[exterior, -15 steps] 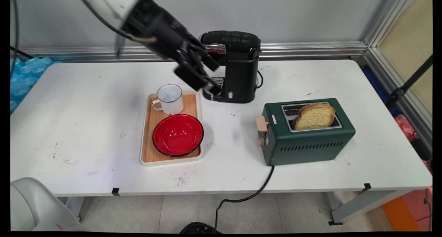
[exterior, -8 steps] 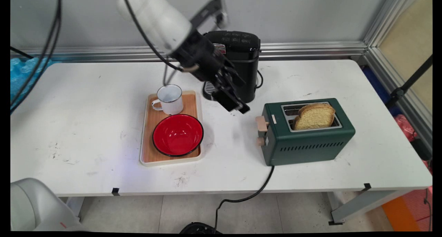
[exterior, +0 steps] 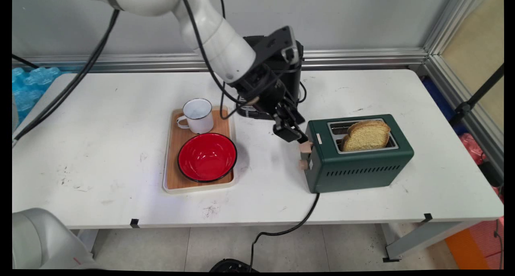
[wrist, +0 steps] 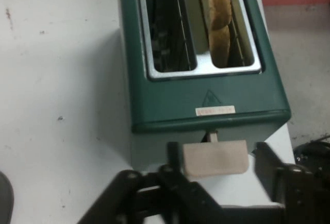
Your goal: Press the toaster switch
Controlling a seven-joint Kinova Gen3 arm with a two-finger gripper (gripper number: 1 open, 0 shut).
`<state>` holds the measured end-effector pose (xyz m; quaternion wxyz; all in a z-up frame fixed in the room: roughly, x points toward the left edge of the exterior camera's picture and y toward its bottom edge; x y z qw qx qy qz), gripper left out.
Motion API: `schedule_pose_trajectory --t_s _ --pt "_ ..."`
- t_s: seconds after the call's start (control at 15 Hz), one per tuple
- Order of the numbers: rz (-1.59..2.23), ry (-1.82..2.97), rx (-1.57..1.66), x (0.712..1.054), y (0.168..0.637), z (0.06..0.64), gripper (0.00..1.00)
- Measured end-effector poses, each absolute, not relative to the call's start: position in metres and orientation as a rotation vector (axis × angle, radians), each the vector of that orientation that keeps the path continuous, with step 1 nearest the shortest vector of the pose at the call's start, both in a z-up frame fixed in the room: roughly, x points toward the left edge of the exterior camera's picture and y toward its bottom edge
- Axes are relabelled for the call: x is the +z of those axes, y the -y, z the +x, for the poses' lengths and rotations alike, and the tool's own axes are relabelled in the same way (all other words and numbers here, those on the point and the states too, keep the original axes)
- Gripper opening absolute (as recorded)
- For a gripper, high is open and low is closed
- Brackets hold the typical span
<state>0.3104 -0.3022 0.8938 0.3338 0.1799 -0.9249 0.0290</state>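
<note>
Hand view is showing the black gripper (wrist: 216, 167) with its fingers spread wide, one on each side of the toaster's beige lever (wrist: 215, 158), a flat rounded plastic tab sticking out from the end wall. Whether either finger is touching the tab cannot be told. Beyond it, the green toaster (wrist: 206, 100), a boxy body with a smooth painted shell, is presenting two slots framed in shiny metal; one is holding a slice of bread (wrist: 216, 13) with a coarse, golden crumb, the other is showing only wire guides.

Main view is placing the gripper (exterior: 290, 132) at the left end of the toaster (exterior: 358, 163), just at the lever (exterior: 305, 146), above a small round beige knob (exterior: 302, 164). Behind the arm a glossy black coffee machine (exterior: 287, 87) is standing. To the left, a wooden tray with a cream rim (exterior: 169, 175) is carrying a white enamel mug (exterior: 198, 116) and a round red bowl (exterior: 207, 157) with a dark edge. All are resting on the scuffed white table (exterior: 100, 147).
</note>
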Motion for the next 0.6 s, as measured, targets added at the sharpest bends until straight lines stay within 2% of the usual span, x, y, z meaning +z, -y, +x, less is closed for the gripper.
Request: schedule_pose_trajectory --t_s 0.6 --pt "0.447 2.461 0.063 0.874 0.314 0.288 0.00"
